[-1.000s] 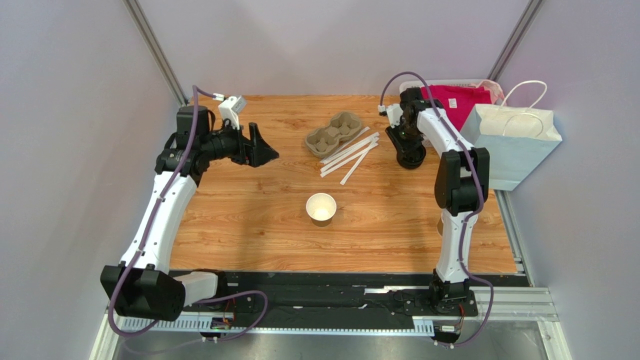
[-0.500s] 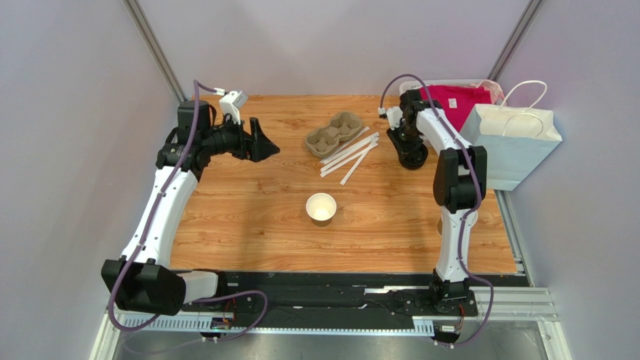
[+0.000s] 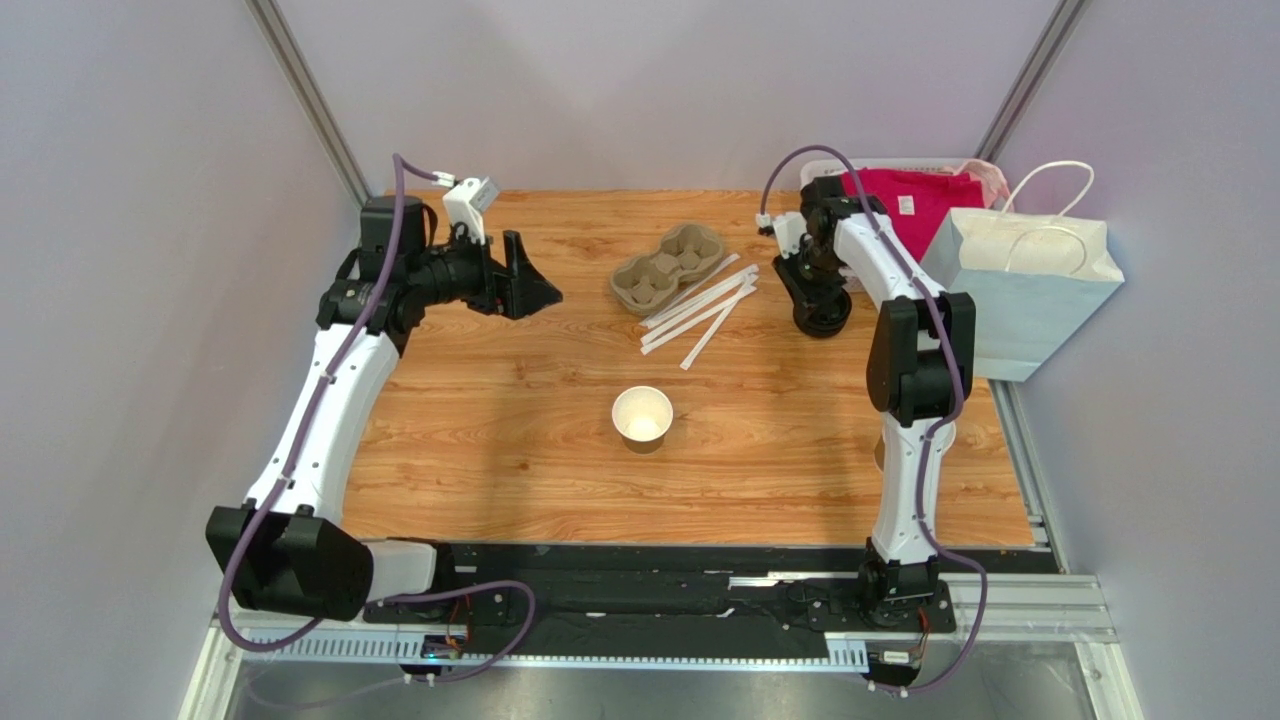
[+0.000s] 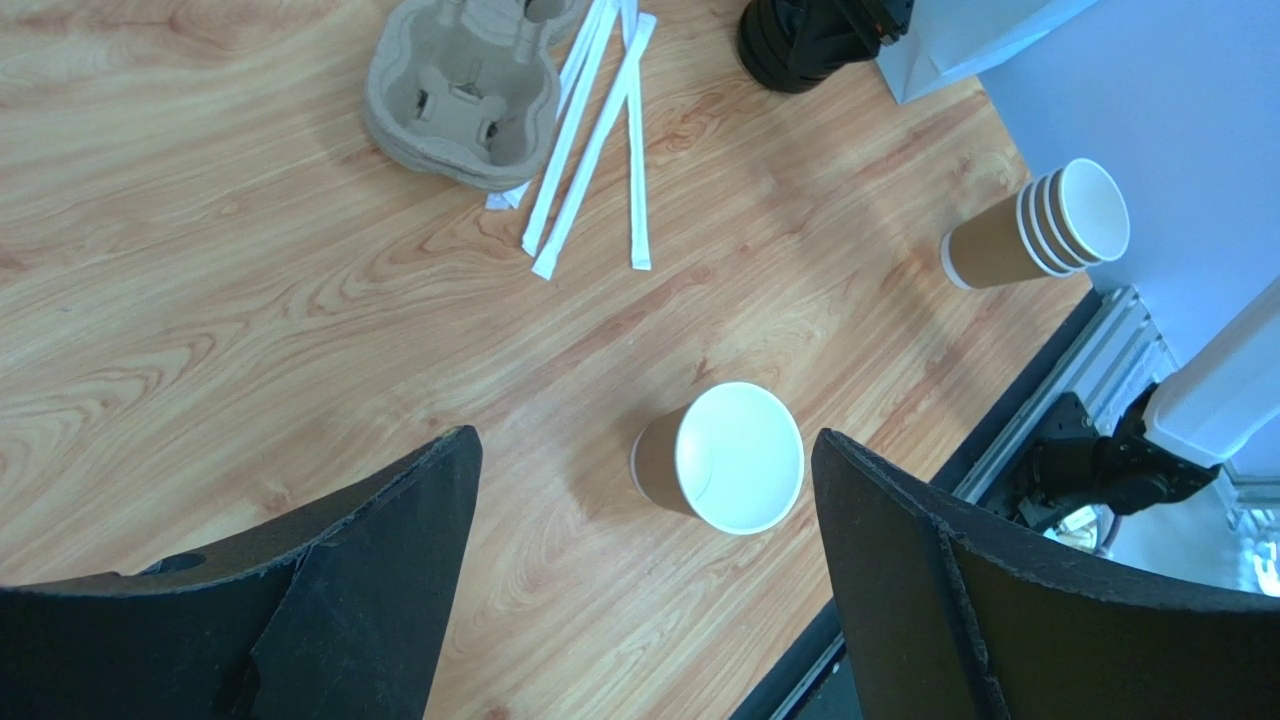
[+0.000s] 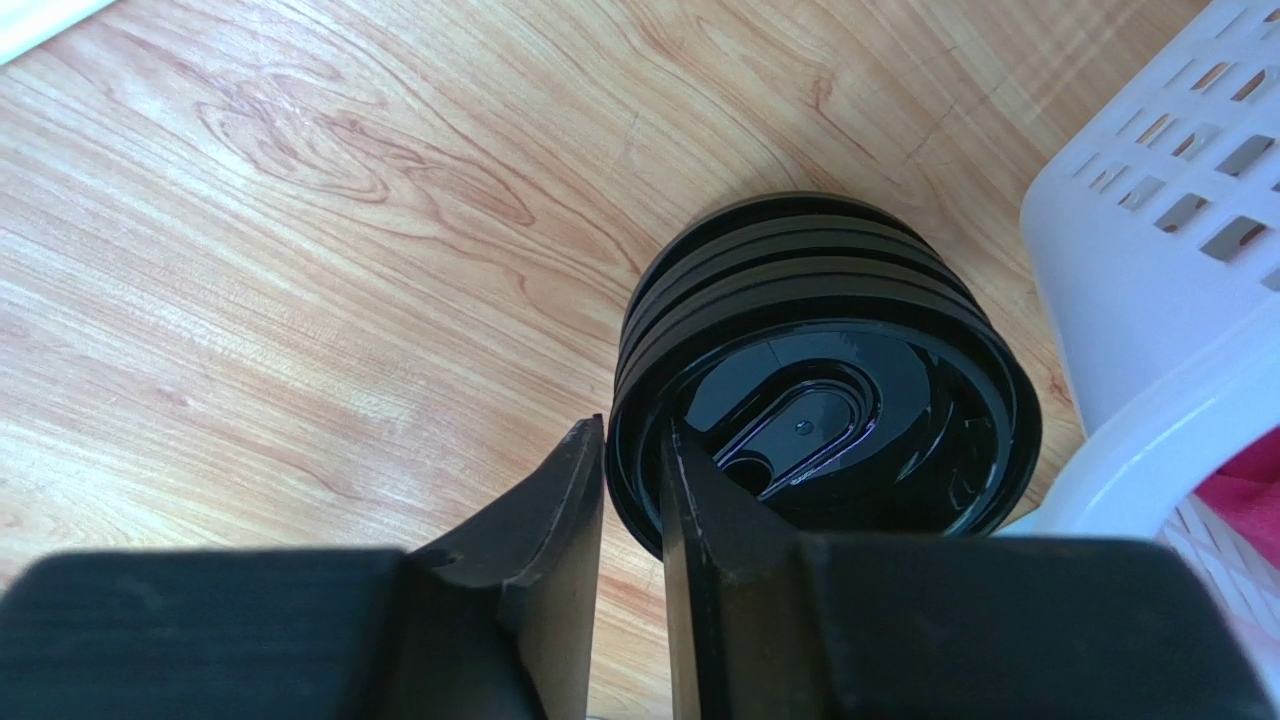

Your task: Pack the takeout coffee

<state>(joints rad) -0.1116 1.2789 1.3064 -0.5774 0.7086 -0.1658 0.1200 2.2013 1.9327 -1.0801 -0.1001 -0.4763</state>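
No cup with a lid on it is in view. A single lidless brown paper cup (image 3: 642,416) with a white inside stands upright at the middle of the table; it also shows in the left wrist view (image 4: 718,459). My left gripper (image 3: 526,285) is open and empty, held high over the back left of the table, its jaws (image 4: 643,438) wide apart. My right gripper (image 3: 813,288) is down on a stack of black lids (image 3: 822,317) at the back right. Its fingers (image 5: 631,428) are closed on the near rim of the top lid (image 5: 842,428), one inside and one outside.
A grey pulp cup carrier (image 3: 669,267) and several white wrapped straws (image 3: 699,312) lie at the back centre. A white paper bag (image 3: 1029,278) and a white basket (image 5: 1157,195) with pink cloth stand at the back right. A stack of lidless cups (image 4: 1044,228) stands near the right edge.
My left gripper has moved slightly toward the back of the table, still open. My right gripper has stayed at the lid stack.
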